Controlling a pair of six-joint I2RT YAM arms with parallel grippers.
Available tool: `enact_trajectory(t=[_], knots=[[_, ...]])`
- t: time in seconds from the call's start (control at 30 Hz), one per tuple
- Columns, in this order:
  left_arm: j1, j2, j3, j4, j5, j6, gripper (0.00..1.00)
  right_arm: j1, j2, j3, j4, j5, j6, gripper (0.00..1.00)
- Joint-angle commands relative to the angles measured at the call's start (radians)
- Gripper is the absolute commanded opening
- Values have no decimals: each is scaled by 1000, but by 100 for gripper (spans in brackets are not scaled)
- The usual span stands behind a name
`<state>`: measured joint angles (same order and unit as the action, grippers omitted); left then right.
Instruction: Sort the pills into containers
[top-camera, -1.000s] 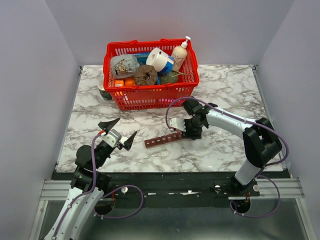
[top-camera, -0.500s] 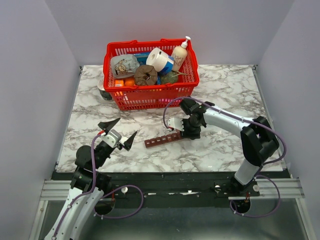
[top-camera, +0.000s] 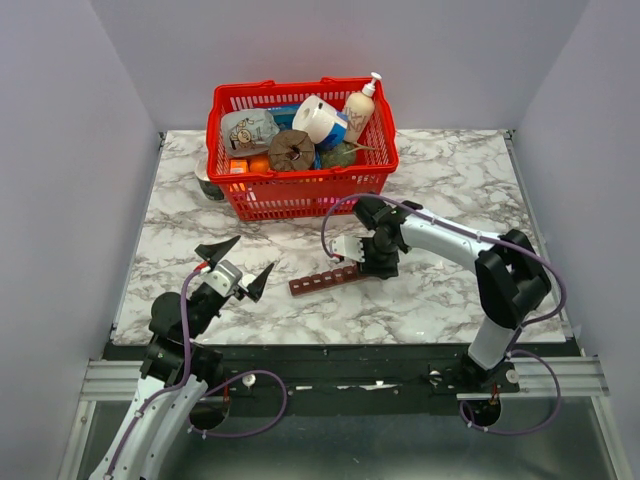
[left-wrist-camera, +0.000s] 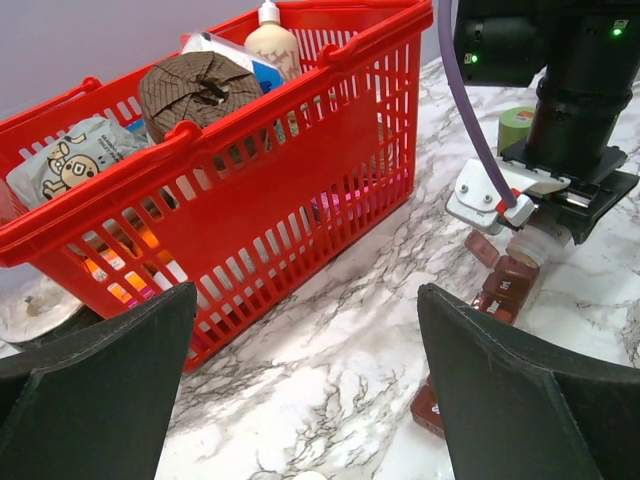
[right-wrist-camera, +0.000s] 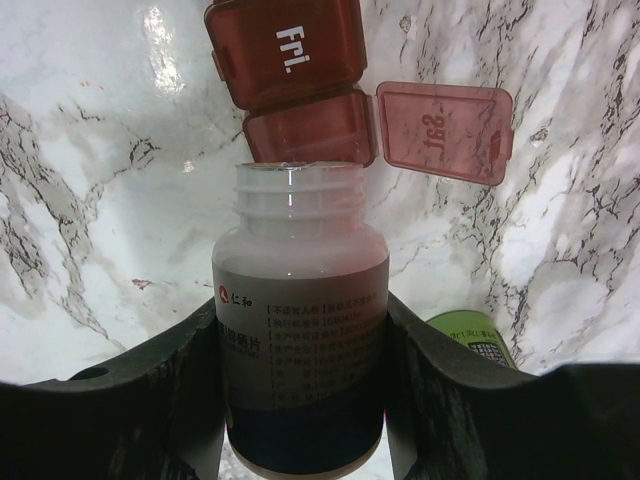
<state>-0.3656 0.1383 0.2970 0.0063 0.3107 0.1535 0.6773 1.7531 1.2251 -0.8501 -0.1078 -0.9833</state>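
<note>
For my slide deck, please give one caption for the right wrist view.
Right tool holds an uncapped white pill bottle, mouth toward the open Sat compartment of the red organizer.

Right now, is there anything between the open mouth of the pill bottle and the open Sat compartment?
Nothing visible. The right gripper holds the bottle with its uncapped mouth just before the open Sat compartment; the Sat lid is flipped aside. The Fri lid beyond is shut.

place: robot test cell | evidence: plain grey walls boxing a marble-print table; aluminium rail
</note>
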Motion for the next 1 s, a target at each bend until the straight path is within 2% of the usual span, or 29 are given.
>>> enact_trajectory(t=[0.0, 0.97], knots=[[7, -17, 13, 18, 27, 8, 99, 15, 23, 36, -49, 42, 17, 1], [7, -32, 13, 20, 28, 6, 99, 39, 95, 131, -132, 103, 35, 1]])
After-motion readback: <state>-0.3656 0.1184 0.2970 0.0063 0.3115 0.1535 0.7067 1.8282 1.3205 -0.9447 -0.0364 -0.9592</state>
